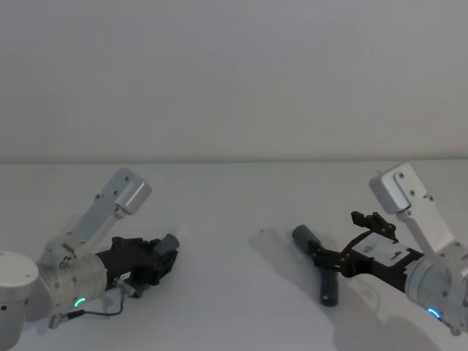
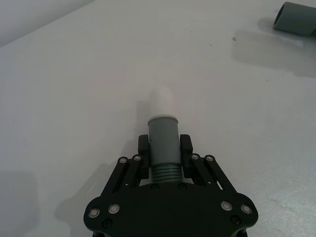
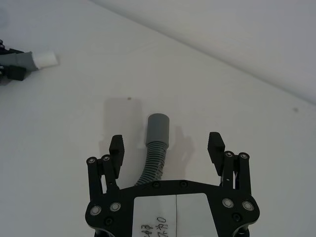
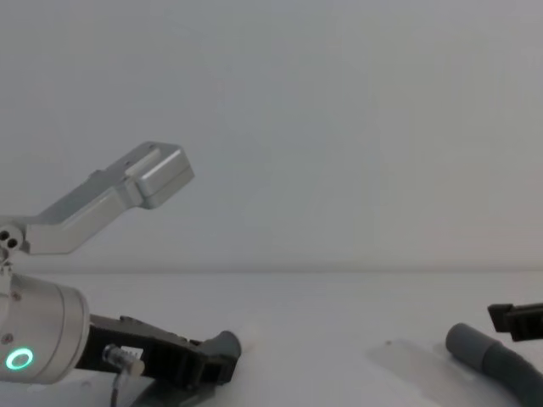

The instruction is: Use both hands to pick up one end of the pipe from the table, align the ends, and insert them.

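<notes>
Grey tipped cuff (image 2: pixel 163 129), white tip (image 2: pixel 161 101) foremost, is clamped between the jaws of the left gripper (image 2: pixel 164 143) low over the table (image 2: pixel 59 98); the socket cuff (image 3: pixel 158 128) of the pipe (image 3: pixel 150 168) sits between the wide-apart jaws of the right gripper (image 3: pixel 166 145), touched by neither finger. Should the right jaws close on the pipe's ribbed length behind the socket cuff, the flexible section is likely to bend and let the socket droop. The white tip would then meet the socket at an angle and jam instead of seating.
</notes>
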